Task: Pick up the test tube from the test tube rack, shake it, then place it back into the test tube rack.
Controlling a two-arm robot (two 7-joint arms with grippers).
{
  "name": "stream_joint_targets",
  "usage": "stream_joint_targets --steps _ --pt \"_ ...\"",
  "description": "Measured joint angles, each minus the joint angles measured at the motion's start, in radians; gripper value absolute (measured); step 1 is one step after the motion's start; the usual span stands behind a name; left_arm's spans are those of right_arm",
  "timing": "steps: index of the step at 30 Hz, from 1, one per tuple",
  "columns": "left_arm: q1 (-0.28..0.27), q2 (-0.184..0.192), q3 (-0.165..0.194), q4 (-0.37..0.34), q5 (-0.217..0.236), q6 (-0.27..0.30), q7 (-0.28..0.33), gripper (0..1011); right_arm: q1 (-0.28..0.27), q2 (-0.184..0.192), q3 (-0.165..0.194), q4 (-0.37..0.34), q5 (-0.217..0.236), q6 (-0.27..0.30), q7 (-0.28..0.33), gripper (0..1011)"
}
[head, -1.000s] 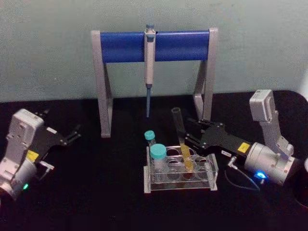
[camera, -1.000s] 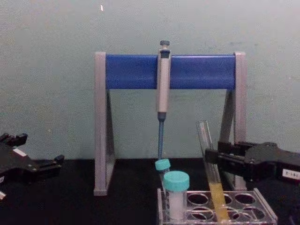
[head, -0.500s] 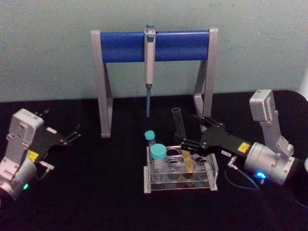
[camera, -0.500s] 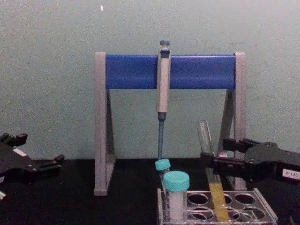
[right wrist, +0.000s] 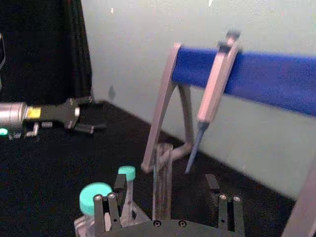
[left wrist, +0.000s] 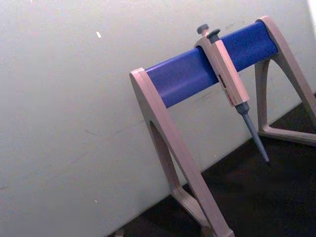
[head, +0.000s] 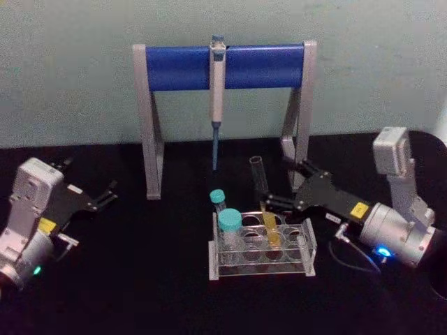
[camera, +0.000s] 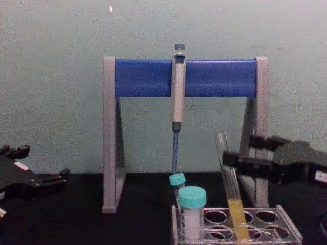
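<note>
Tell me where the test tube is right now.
The test tube stands tilted in the rack, right of the teal-capped tubes, in front of the pipette stand. The open right gripper is just beside it.

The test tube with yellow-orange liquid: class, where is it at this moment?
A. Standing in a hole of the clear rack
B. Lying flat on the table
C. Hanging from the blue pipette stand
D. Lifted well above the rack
A: the test tube leans with its lower end inside the test tube rack, between the open fingers of the right end effector.

Pipette stand (head: 223, 66) behind test tube rack (head: 262, 251); front clear.
</note>
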State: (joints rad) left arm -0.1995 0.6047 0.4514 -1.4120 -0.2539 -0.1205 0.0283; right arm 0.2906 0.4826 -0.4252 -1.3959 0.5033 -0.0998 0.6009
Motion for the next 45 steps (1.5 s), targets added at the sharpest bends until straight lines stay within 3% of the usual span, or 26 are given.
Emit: stream_joint_targets --steps 2,4,5,10,11,18,23,29,45 --pt "0.000 0.000 0.000 0.000 0.000 0.000 0.000 1001 -0.007 0.001 0.006 -0.011 0.000 -0.005 -0.010 1000" --pt "0.000 0.000 0.000 0.000 0.000 0.000 0.000 1001 -0.043 0.007 0.036 -0.069 -0.016 -0.013 -0.078 1000" --pt "0.000 0.000 0.000 0.000 0.000 0.000 0.000 1001 -0.043 0.007 0.036 -0.069 -0.016 -0.013 -0.078 1000" --pt "0.000 0.000 0.000 0.000 0.000 0.000 0.000 1001 -0.119 0.001 0.102 -0.176 -0.098 0.011 -0.276 1000" --pt "0.000 0.000 0.000 0.000 0.000 0.000 0.000 1001 -0.136 -0.006 0.118 -0.194 -0.131 0.029 -0.340 1000" --pt "0.000 0.000 0.000 0.000 0.000 0.000 0.000 1001 -0.149 -0.059 0.136 -0.170 -0.244 0.120 -0.521 1000" --pt "0.000 0.000 0.000 0.000 0.000 0.000 0.000 1001 -0.131 -0.089 0.131 -0.098 -0.281 0.149 -0.551 1000" --pt "0.000 0.000 0.000 0.000 0.000 0.000 0.000 1001 -0.113 -0.114 0.133 -0.035 -0.292 0.176 -0.536 1000" --pt "0.000 0.000 0.000 0.000 0.000 0.000 0.000 1001 -0.112 -0.117 0.134 -0.032 -0.295 0.179 -0.536 1000"
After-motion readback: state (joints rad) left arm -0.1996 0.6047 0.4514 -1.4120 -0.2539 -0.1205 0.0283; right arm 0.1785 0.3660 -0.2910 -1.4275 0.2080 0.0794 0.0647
